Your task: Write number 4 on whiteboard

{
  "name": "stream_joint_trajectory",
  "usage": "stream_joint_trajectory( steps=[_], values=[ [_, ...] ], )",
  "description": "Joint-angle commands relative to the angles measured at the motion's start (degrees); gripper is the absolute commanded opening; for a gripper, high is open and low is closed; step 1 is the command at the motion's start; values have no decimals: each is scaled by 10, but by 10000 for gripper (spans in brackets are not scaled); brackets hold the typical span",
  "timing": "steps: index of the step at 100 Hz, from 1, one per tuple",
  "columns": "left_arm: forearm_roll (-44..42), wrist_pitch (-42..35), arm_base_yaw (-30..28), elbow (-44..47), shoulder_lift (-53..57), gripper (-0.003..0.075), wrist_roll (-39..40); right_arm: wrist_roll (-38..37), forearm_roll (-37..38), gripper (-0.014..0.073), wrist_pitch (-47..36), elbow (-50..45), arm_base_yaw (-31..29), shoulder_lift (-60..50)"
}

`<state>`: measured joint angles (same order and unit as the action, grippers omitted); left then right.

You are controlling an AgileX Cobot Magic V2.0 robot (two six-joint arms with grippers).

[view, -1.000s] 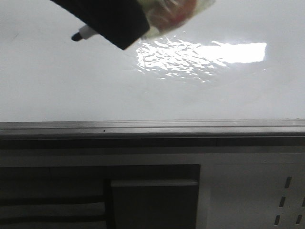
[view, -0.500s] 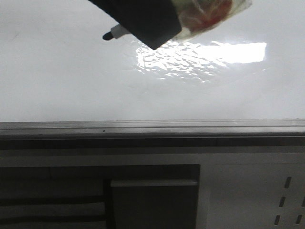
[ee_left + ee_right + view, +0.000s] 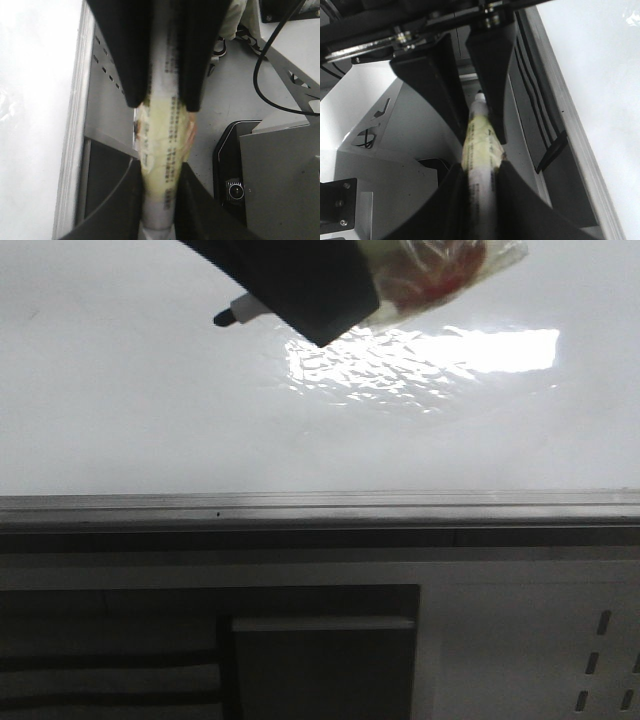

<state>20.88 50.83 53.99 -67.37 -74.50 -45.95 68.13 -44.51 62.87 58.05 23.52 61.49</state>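
Black pincers: the left pincer (image 3: 159, 170) and the right pincer (image 3: 480, 167) are both closed narrow on one white marker pen (image 3: 160, 150), one ahead of the other along its barrel.
Grip detail: in each wrist view we see the other arm's fingers clamped on the same pen further along; yellowish tape is wound round the barrel between them.
Front view: we see only one black finger block (image 3: 300, 280) at the far top edge and cannot tell which arm it belongs to.
Pen tip: the dark nib (image 3: 220, 320) points left, over the far part of the glossy white whiteboard (image 3: 150, 420); we cannot tell whether it touches.
Just changed: over the last second the nib went rightward, and in the last half second it barely shifted.
Meaning: we judge the pen is being handed from the left pincer to the right and the first stroke is yet to come.
Number 4: nowhere on the board; we see no ink at all, so the writing is not begun.
Surroundings: a bright rectangular glare patch (image 3: 430, 355) lies right of the nib, and the grey metal rail (image 3: 320, 505) runs along the near edge.
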Motion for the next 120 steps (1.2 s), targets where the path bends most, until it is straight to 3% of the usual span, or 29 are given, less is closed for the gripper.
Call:
stream_joint_trajectory(
  steps=[1, 8, 23, 30, 44, 61, 89, 120],
  values=[
    [15, -25, 5, -20, 12, -11, 0, 5, -32, 48, -4, 17, 2, -6],
    [15, -26, 5, -20, 12, 43, 0, 5, -32, 36, -4, 17, 2, -6],
    [11, -34, 5, -20, 12, 244, 0, 5, -31, 36, -3, 17, 2, -6],
    [4, -34, 4, -23, 12, 288, 0, 5, -27, 35, -3, 17, 2, -7],
    [-9, -35, -19, -26, 31, 282, 12, 1, -2, 35, -6, 18, 2, -25],
    [-9, -32, -71, -26, 87, 282, 65, -69, 79, 35, -41, 18, 2, -68],
    [-9, -32, -175, 36, 213, 282, 129, -343, 234, 35, -105, 12, -4, -139],
    [8, -137, -254, 210, 337, 282, 186, -383, 197, 36, -245, -98, -6, -154]
  ],
)
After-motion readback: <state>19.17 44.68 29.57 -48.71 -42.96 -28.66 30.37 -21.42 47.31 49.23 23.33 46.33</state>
